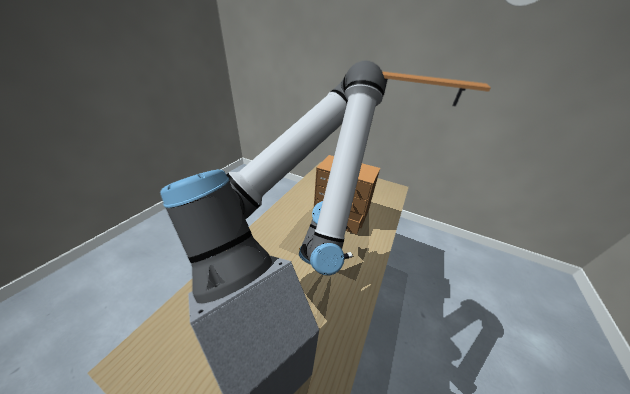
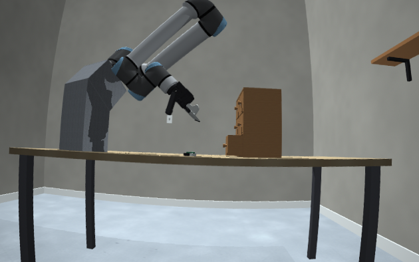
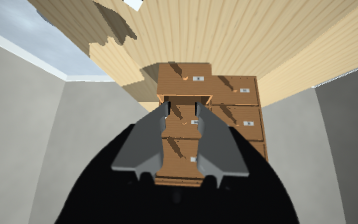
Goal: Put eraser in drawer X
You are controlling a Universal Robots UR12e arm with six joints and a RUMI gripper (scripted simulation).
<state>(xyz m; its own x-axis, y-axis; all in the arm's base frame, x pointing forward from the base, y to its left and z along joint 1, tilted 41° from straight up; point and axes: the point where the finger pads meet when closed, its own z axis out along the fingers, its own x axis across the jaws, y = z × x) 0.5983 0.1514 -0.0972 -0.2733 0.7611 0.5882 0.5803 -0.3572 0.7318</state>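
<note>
The wooden chest (image 1: 368, 181) (image 2: 259, 123) (image 3: 236, 99) stands upright on the table, and its bottom drawer (image 2: 233, 145) (image 3: 184, 76) is pulled partway out. The other drawers sit flush. The eraser (image 2: 189, 153), small and dark, lies on the table left of the chest. My gripper (image 2: 195, 117) (image 3: 182, 102) hangs in the air above the eraser, well left of the chest, and points down toward the open drawer. Its fingers stand nearly shut with a narrow gap, and nothing is between them. In the top view the arm hides the gripper.
The wooden table (image 2: 309, 161) (image 1: 165, 340) carries the chest near its far end. The robot's grey pedestal (image 2: 83, 110) (image 1: 255, 330) stands at the other end. A wall shelf (image 1: 435, 81) (image 2: 406, 46) hangs high behind the chest.
</note>
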